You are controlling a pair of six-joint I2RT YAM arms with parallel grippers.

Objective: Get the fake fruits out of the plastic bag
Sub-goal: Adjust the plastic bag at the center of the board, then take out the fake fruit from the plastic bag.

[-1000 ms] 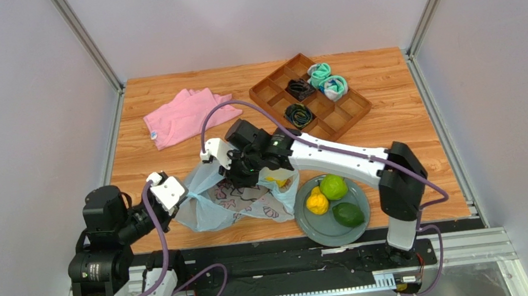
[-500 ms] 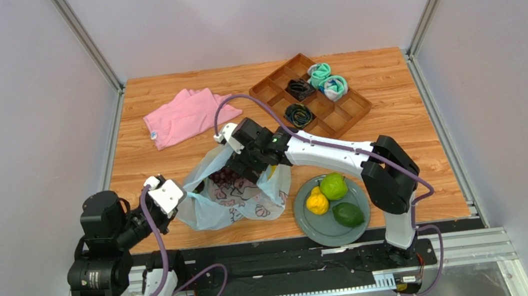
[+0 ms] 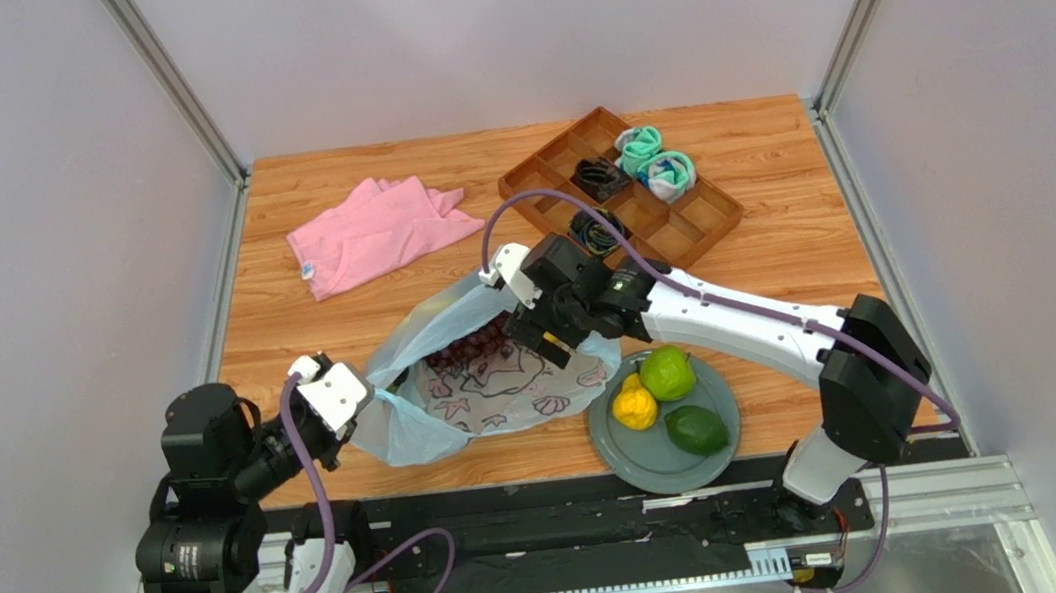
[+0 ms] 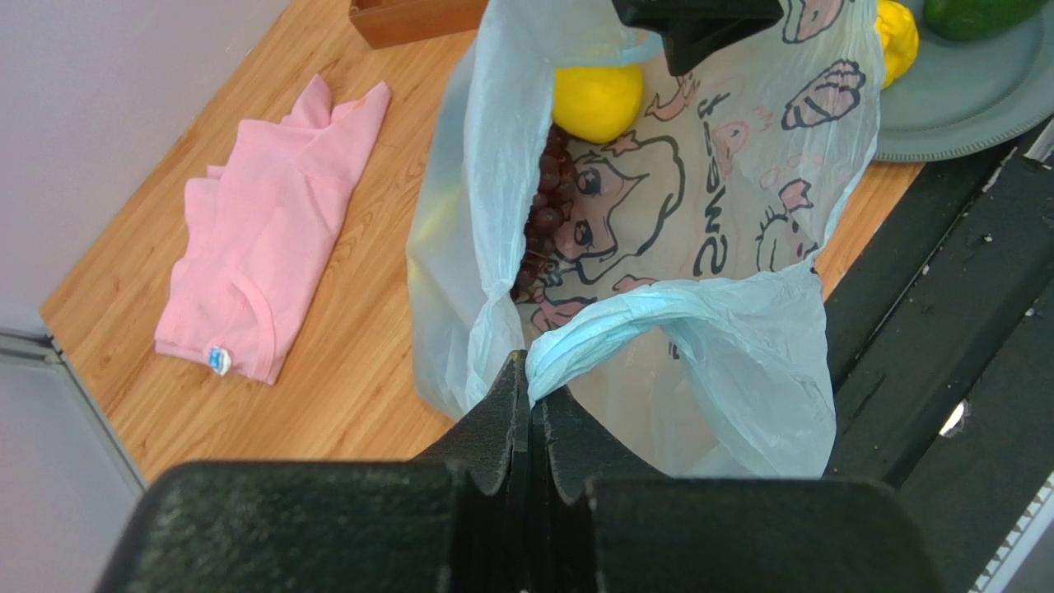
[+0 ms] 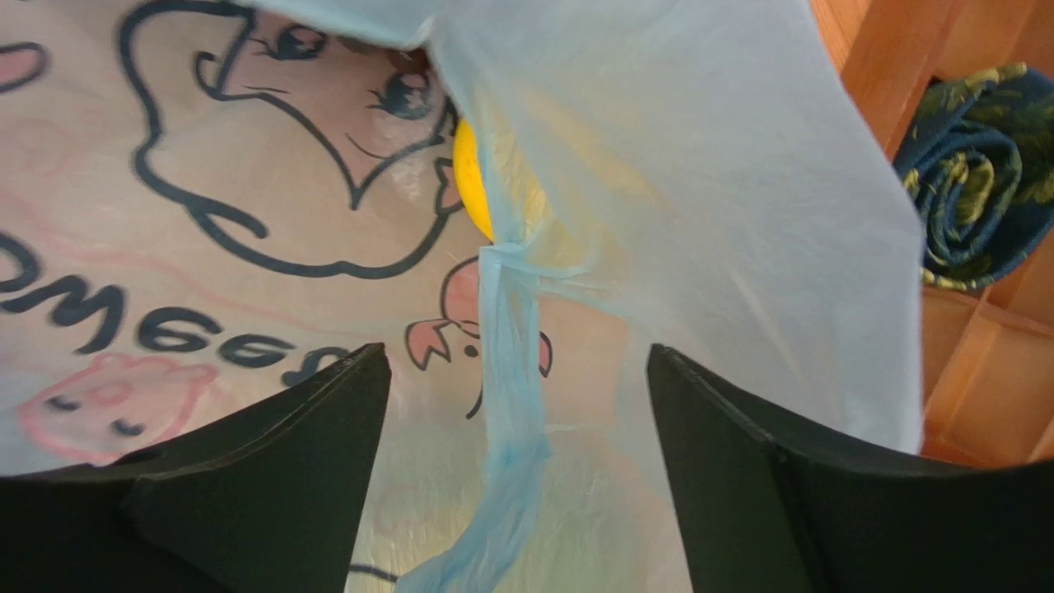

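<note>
The pale-blue plastic bag (image 3: 488, 389) lies on the table with its mouth open, cartoon print up. My left gripper (image 4: 535, 377) is shut on one twisted bag handle (image 4: 643, 324) at the bag's near-left end. Inside the bag (image 4: 742, 185) are a yellow lemon (image 4: 598, 101) and a dark grape bunch (image 4: 541, 210). My right gripper (image 5: 514, 358) is open over the bag's right side, and a loose handle strand (image 5: 510, 433) hangs between its fingers untouched. The lemon (image 5: 473, 185) shows through the film ahead of it. A lemon (image 3: 634, 406), a green apple (image 3: 668, 372) and an avocado (image 3: 698, 430) rest on the grey plate (image 3: 626, 454).
A pink cloth (image 3: 375, 232) lies at the back left. A wooden compartment tray (image 3: 692, 228) with rolled socks (image 3: 657, 160) stands at the back right, close behind the right gripper. The plate sits just right of the bag, near the table's front edge.
The right gripper has opened and moved right, from the bag's middle to its right side. The bag has settled flatter and wider. The left gripper keeps its hold.
</note>
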